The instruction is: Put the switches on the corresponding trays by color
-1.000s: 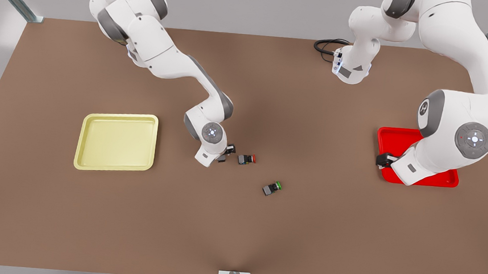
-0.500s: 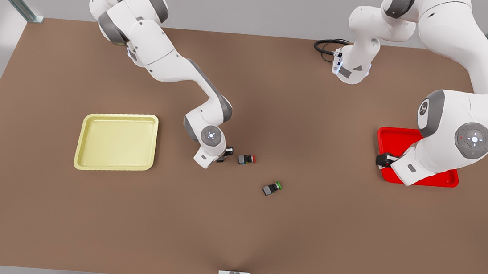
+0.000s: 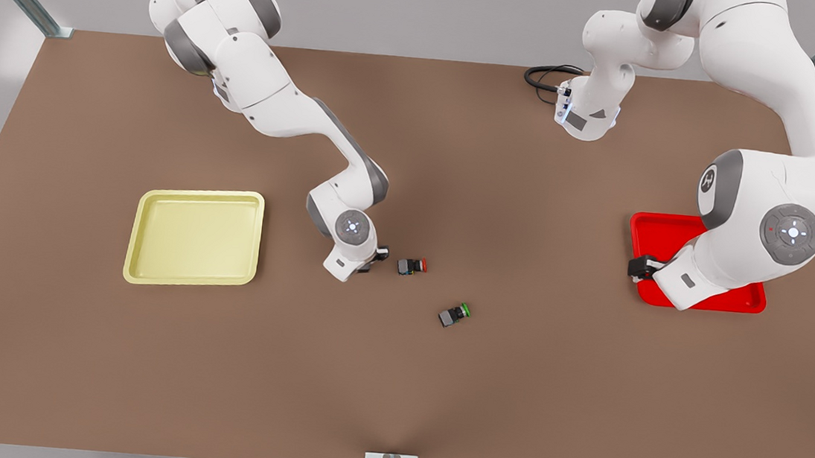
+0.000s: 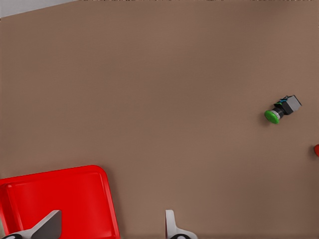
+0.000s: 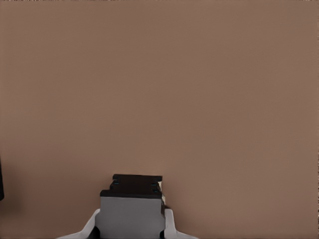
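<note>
— Right tool [image 5: 130,226] is clamped on something, isn't it? Looks like a grey-bodied switch [image 5: 132,199] wedged between both fingers.

— Yes, gripped across the body's 2 flat sides. I can't make out the cap from here, so I won't swear to its colour. It's low over the tabletop [image 3: 392,392], just beside the red switch [image 3: 413,265], on the side facing the yellow tray [image 3: 193,237].

— How would you expect a thing like that to handle?

— Light and stiff, I'd guess: a hard little block. The flat body is the place to hold it. The round cap would probably slip or roll out of a pinch.

— And the other arm?

— It's waiting. Left tool [image 4: 109,231] has its fingers apart with nothing between them, over the red tray [image 4: 60,194], well away from the red switch on the far side from the yellow tray.

— Anything else loose?

— 2 switches lie on the tabletop: the red one, and the green switch [image 3: 454,314] near it, on its side, a bit toward the red tray. Neither is in a tray yet.
</note>
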{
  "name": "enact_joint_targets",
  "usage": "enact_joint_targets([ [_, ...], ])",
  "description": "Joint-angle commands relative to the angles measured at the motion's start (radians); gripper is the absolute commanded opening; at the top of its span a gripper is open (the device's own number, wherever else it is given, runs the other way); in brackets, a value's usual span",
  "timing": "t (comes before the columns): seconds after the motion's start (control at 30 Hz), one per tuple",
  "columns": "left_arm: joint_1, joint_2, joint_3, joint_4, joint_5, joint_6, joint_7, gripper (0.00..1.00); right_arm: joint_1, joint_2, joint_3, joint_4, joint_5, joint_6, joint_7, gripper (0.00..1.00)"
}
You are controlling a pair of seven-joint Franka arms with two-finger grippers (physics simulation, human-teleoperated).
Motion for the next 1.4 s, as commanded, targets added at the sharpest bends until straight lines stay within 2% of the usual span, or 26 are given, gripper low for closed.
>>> enact_joint_targets([
  [0.0, 0.0, 0.001, 0.0, 0.0, 0.0, 0.0, 0.0, 1.0, 0.0, 0.0, 0.0, 0.0, -0.001, 0.0, 0.001, 0.51],
  [0.3, -0.003, 0.0, 0.002, 0.0, -0.001, 0.0, -0.005, 1.0, -0.006, -0.032, 0.0, 0.006, 0.001, -0.035, -0.004, 0.51],
  [0.4, -0.069, 0.001, -0.006, 0.0, -0.116, 0.0, -0.363, 1.0, -0.041, -0.116, 0.0, -0.034, -0.002, -0.112, -0.013, 0.51],
  [0.53, -0.27, 0.064, -0.006, 0.0, -0.216, 0.057, -1.077, 1.0, -0.132, -0.299, 0.0, -0.23, -0.016, -0.101, -0.076, 0.51],
  [0.63, -0.46, 0.156, -0.006, 0.002, -0.32, 0.253, -1.673, 1.0, -0.213, -0.396, 0.001, -0.356, -0.039, -0.081, -0.159, 0.51],
  [0.7, -0.517, 0.21, -0.006, 0.005, -0.373, 0.373, -1.968, 1.0, -0.296, -0.468, 0.001, -0.465, -0.042, -0.051, -0.269, 0.51],
  [0.8, -0.561, 0.296, -0.006, 0.008, -0.374, 0.499, -2.178, 1.0, -0.408, -0.555, 0.0, -0.583, -0.088, -0.046, -0.38, 0.51],
  [0.9, -0.607, 0.354, -0.003, 0.003, -0.334, 0.529, -2.181, 1.0, -0.491, -0.584, -0.006, -0.655, -0.14, -0.025, -0.434, 0.52],
  [0.97, -0.621, 0.385, -0.003, 0.0, -0.296, 0.531, -2.18, 1.0, -0.502, -0.586, -0.046, -0.672, -0.153, -0.022, -0.475, 0.52],
  [1.0, -0.621, 0.399, -0.003, 0.002, -0.256, 0.531, -2.18, 1.0, -0.502, -0.584, -0.058, -0.676, -0.16, -0.022, -0.475, 0.53],
  [1.07, -0.623, 0.419, 0.0, 0.0, -0.224, 0.531, -2.18, 1.0, -0.506, -0.584, -0.064, -0.676, -0.162, -0.023, -0.475, 0.62],
  [1.1, -0.623, 0.423, 0.002, 0.0, -0.195, 0.531, -2.236, 1.0, -0.511, -0.584, -0.064, -0.676, -0.162, -0.023, -0.477, 0.71],
  [1.17, -0.623, 0.443, 0.002, -0.002, -0.138, 0.552, -2.362, 1.0, -0.512, -0.586, -0.066, -0.676, -0.162, -0.026, -0.477, 0.82],
  [1.2, -0.637, 0.454, 0.003, -0.002, -0.136, 0.554, -2.362, 1.0, -0.512, -0.584, -0.068, -0.676, -0.162, -0.026, -0.477, 0.85],
  [1.33, -0.635, 0.491, 0.005, 0.0, -0.116, 0.595, -2.398, 1.0, -0.515, -0.615, -0.069, -0.667, -0.162, -0.048, -0.492, 0.85],
  [1.37, -0.635, 0.503, 0.005, 0.0, -0.103, 0.597, -2.399, 1.0, -0.515, -0.632, -0.069, -0.606, -0.162, -0.133, -0.501, 0.85],
])
